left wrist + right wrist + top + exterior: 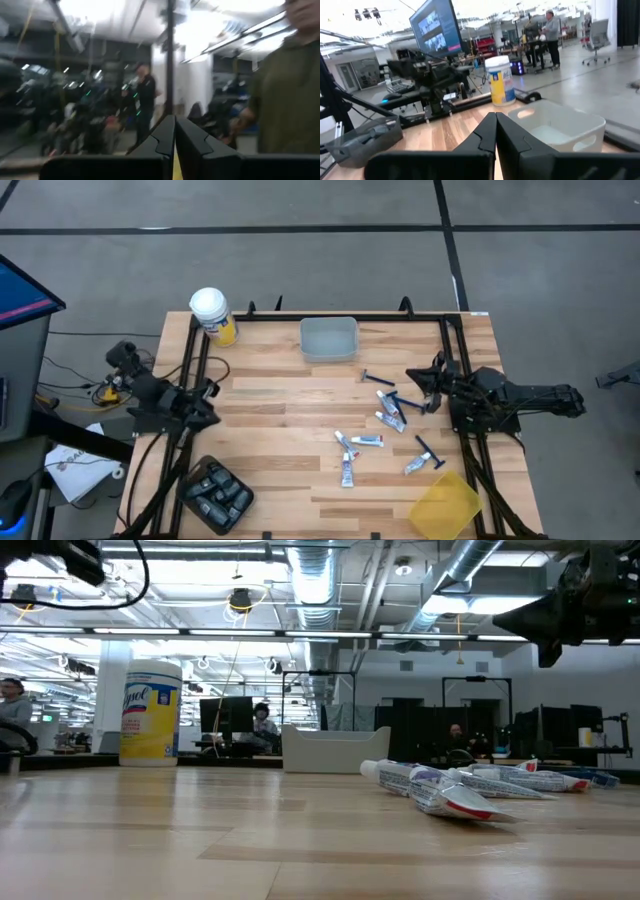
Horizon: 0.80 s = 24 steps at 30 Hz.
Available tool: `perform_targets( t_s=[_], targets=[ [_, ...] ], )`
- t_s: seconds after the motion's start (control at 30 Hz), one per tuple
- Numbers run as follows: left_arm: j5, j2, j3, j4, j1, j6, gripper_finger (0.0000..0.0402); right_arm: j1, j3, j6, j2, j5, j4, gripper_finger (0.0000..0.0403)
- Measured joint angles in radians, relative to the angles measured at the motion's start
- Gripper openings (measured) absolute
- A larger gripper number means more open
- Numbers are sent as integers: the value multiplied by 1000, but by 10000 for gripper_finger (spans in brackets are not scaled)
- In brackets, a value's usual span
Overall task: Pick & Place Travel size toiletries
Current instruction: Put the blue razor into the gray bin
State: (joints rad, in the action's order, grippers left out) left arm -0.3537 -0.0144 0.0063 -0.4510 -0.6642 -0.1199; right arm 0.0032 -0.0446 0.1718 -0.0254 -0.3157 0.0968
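I see the toiletries loose on the right half of the table [280, 415]: white tubes [390, 412] in a cluster right of centre, more tubes [350, 455] further toward the near edge, and blue razors [378, 379] mixed in, one razor [430, 452] near the yellow bin [445, 505] at the near right corner. Nothing picked. Right end effector [432, 385] sits above the table's right side just beside the tube cluster, fingers pressed together, holding nothing. Left end effector [205, 402] moving at the left edge, fingers also closed and empty. Clear bin [329, 338] at the far edge centre, yellow wipes jar [214, 316] at the far left corner, dark tray of pods [215, 493] at the near left corner. Table is light wood planks, black frame rails on both sides. Room behind: open lab, exposed ducts, strip lights, monitors, a few people at desks.
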Motion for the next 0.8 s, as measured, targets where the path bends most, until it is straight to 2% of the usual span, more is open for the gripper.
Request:
perform_targets(
  t_s=[0.13, 0.33, 0.53, 0.67, 0.8],
  targets=[
    [33, -1, 0, 103, 148, 115, 8, 0, 0, -47, 0, 0, 35, 0],
    [263, 0, 0, 146, 340, 179, 8, 0, 1, -51, 0, 0, 65, 0],
    [291, -1, 0, 213, 484, 232, 8, 2, -7, -112, -2, -7, 59, 0],
    [300, 0, 0, 239, 530, 248, 8, 2, -79, -145, -46, -136, 17, 0],
    [301, -1, 0, 255, 548, 232, 8, 2, -199, -203, -202, -244, -96, 0]
  ],
)
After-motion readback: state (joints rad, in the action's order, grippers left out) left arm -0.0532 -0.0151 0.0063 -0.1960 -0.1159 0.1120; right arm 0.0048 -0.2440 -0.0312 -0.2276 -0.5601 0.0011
